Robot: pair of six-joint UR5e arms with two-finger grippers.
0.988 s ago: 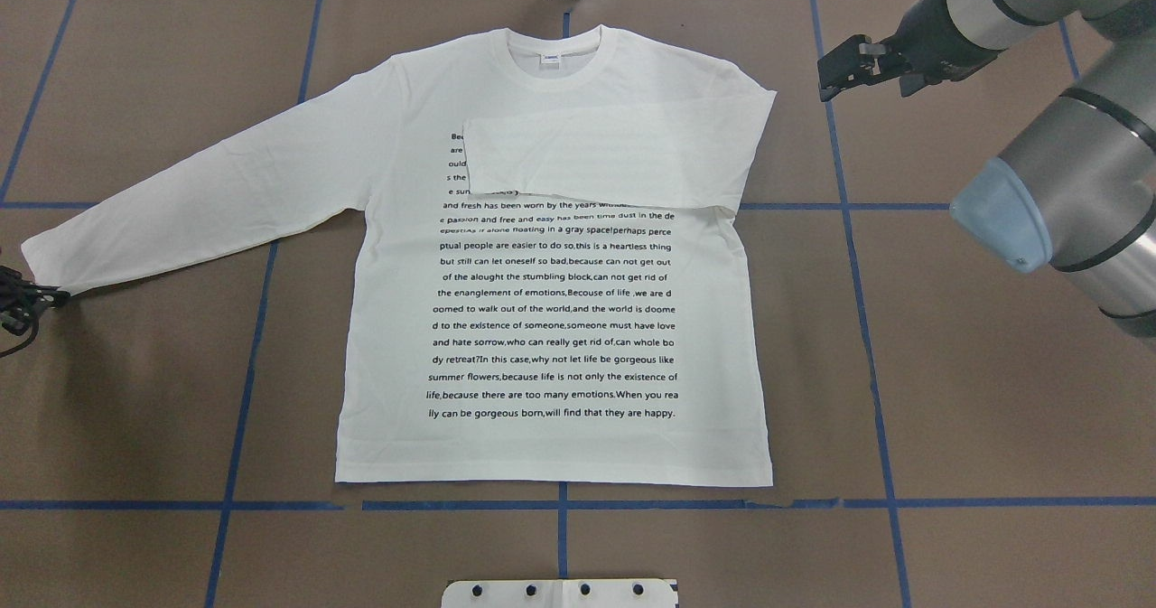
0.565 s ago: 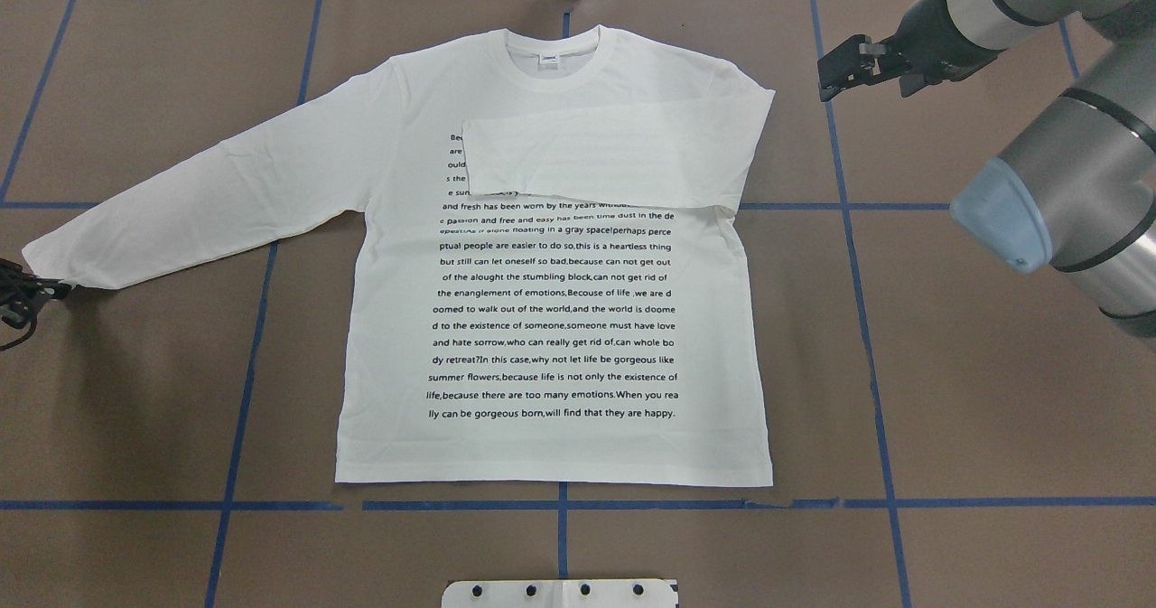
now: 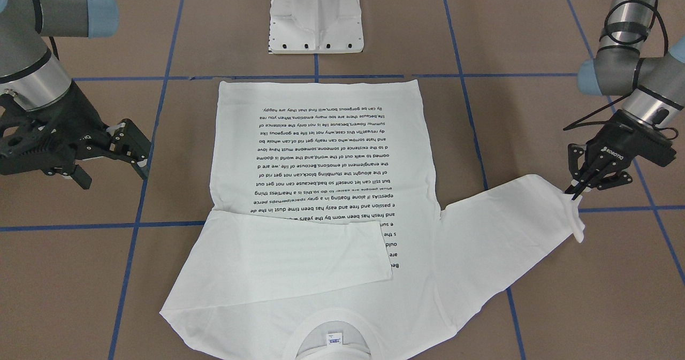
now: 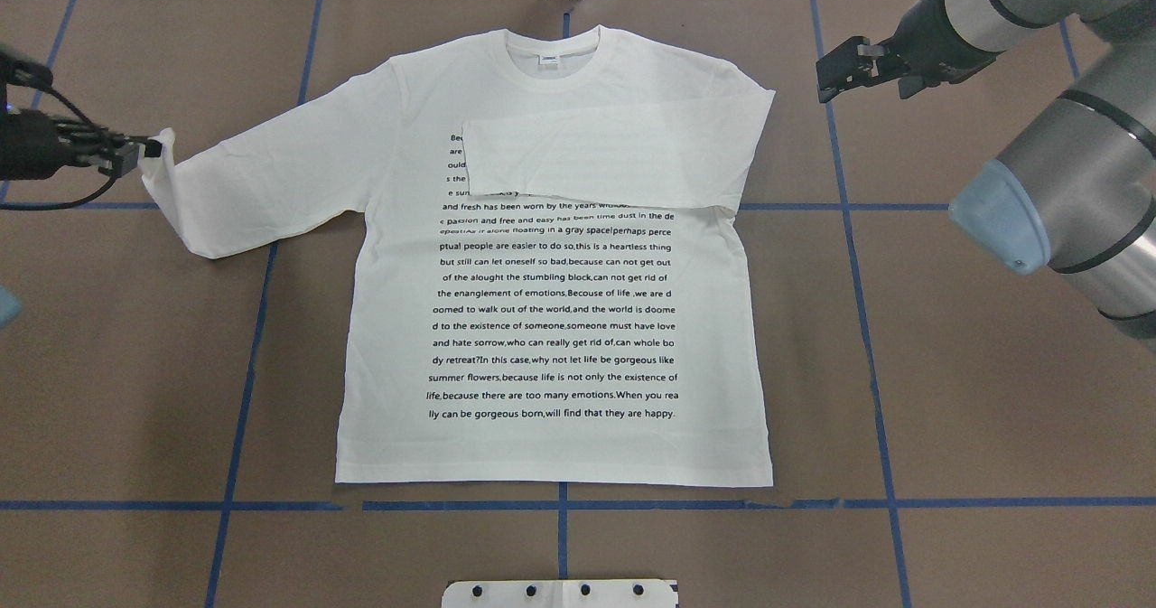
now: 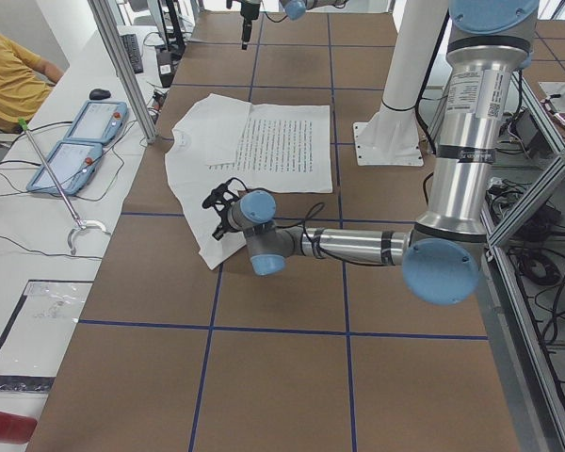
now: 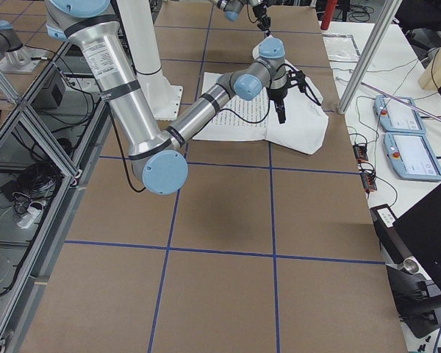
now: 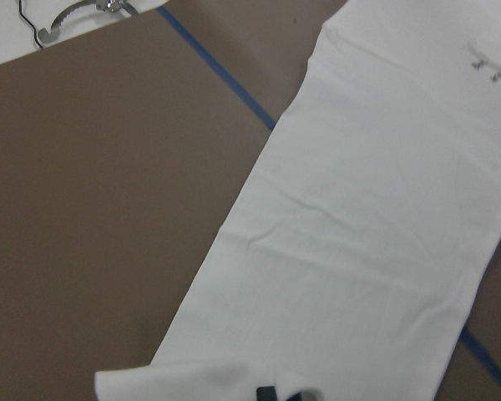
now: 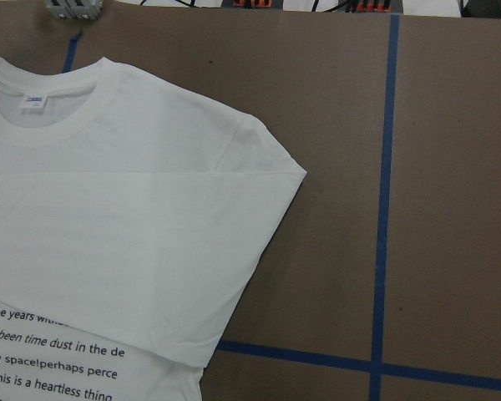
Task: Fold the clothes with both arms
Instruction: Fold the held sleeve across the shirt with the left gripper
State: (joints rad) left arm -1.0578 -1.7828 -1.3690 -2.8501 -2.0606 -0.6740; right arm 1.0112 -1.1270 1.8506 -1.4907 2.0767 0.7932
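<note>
Bare table (image 4: pixel 993 391) either side of shirt (image 4: pixel 551 319), pedestal (image 3: pixel 316 12) just beyond hem

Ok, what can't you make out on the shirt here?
Top printed lines on the shirt: overhead view, covered by the folded sleeve.
Neck label wording: too small in every view.
Left tool tips: wrist view, cut off by the bottom edge.

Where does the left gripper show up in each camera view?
Exterior front-facing: left gripper, right side, pinching the sleeve cuff.
Overhead exterior: gripper at left edge.
Exterior left: gripper centre-left, on the near arm.
Exterior right: gripper top centre, small, far arm.
Left wrist-mounted: gripper barely, bottom edge.
Right wrist-mounted: not in it.
Shared landmark: the cuff it grips.
</note>
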